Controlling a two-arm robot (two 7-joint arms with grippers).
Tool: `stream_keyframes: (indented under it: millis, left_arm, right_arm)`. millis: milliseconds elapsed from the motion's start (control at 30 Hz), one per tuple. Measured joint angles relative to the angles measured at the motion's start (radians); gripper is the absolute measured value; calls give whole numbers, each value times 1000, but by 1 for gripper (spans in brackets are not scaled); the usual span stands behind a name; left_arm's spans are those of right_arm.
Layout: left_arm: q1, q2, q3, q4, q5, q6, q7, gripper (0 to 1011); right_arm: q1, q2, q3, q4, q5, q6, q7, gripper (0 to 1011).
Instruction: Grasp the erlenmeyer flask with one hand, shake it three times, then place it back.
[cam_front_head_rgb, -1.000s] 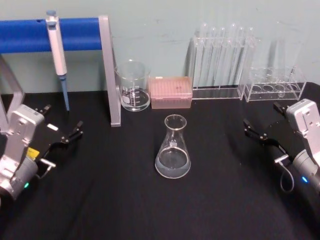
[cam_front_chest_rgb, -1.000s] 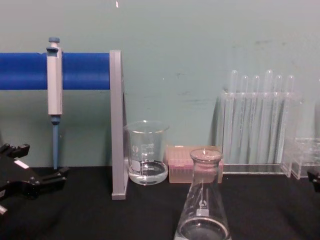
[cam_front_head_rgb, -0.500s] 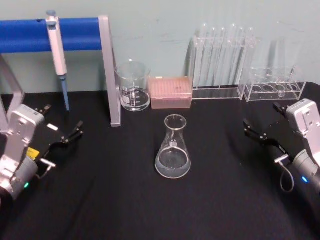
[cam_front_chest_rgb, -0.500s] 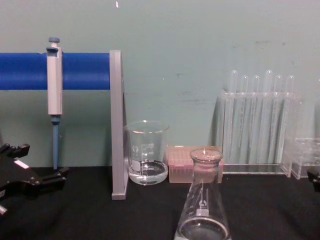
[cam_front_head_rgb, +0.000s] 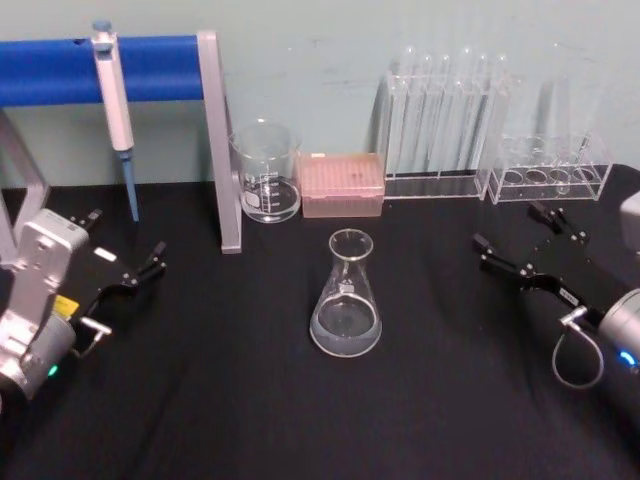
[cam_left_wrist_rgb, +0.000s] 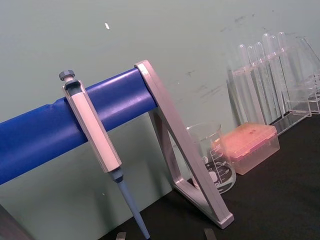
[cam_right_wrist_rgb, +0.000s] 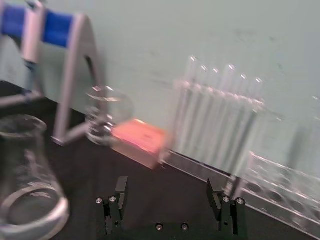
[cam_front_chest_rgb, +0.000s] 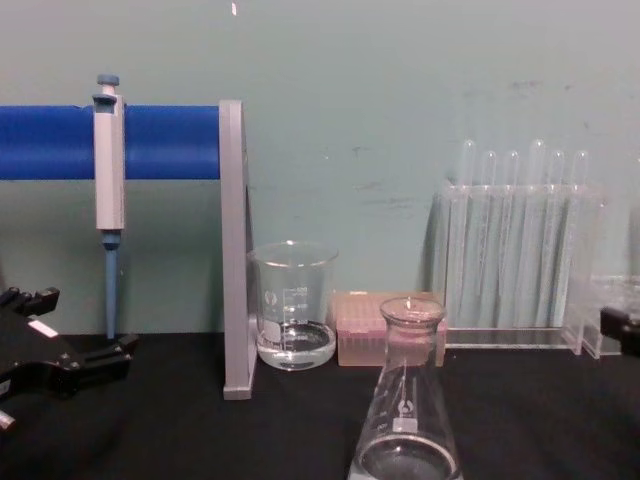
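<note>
The erlenmeyer flask stands upright at the middle of the black table, with a little clear liquid in its wide base; it also fills the chest view's lower middle. My right gripper is open, to the right of the flask and well apart from it. Its wrist view has the two black fingers spread wide around empty air, with the flask off to one side. My left gripper is open and parked at the table's left, far from the flask.
Along the back wall stand a glass beaker, a pink tip box, a rack of test tubes and a low clear rack. A pipette hangs on the blue-barred stand at the back left.
My right gripper has swung left and forward, its fingers now nearer the flask. The flask and the left arm have not moved.
</note>
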Motion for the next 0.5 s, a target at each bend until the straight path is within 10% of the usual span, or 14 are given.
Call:
stream_keyframes:
  millis: [500]
  left_arm:
    - [0,0,0,0,0,0,0,1001]
  right_arm:
    - [-44,36,36,-90,123,-15,246,1000]
